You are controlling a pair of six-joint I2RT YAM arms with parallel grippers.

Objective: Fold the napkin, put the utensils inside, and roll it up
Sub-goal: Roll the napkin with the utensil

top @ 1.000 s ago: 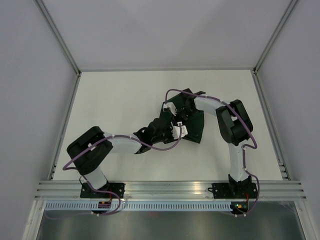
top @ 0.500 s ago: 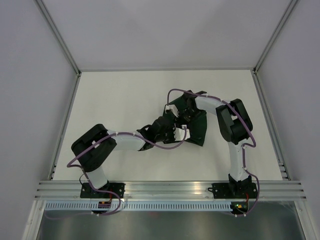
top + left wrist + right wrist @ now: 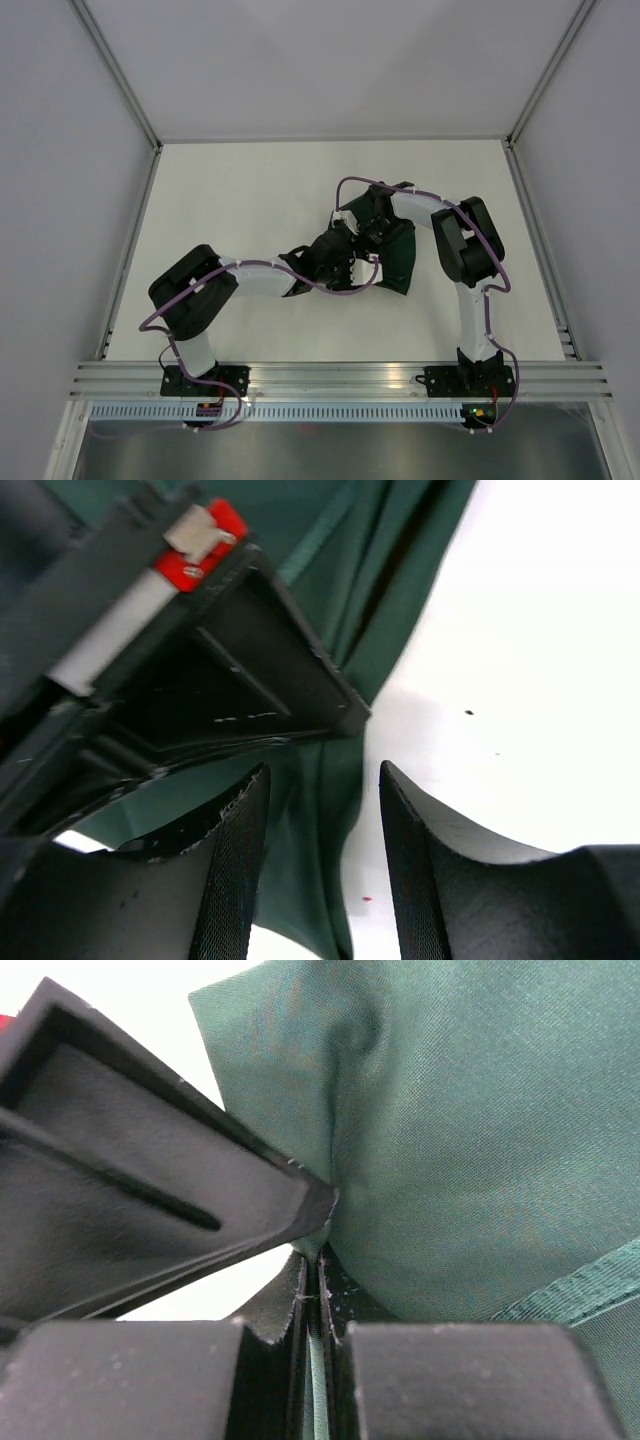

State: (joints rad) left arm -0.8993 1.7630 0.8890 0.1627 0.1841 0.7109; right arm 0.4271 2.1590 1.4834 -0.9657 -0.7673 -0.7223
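Observation:
The dark green napkin (image 3: 398,262) lies bunched at the table's centre right, mostly under both grippers. My right gripper (image 3: 364,230) is shut on a thin edge of it; in the right wrist view the napkin (image 3: 480,1130) bulges just beyond the closed gripper (image 3: 318,1257). My left gripper (image 3: 352,266) meets it from the left. In the left wrist view it (image 3: 323,770) is open, and a hanging fold of napkin (image 3: 305,820) runs between its fingers without being clamped. The utensils are out of view.
The white table (image 3: 240,200) is bordered by grey walls and a metal frame. An aluminium rail (image 3: 340,378) carries both arm bases at the near edge. Purple cables loop over both arms. The two grippers sit very close, almost touching.
The left gripper has moved lower toward the table. The napkin has stayed bunched much as before, shifting slightly toward the near edge.

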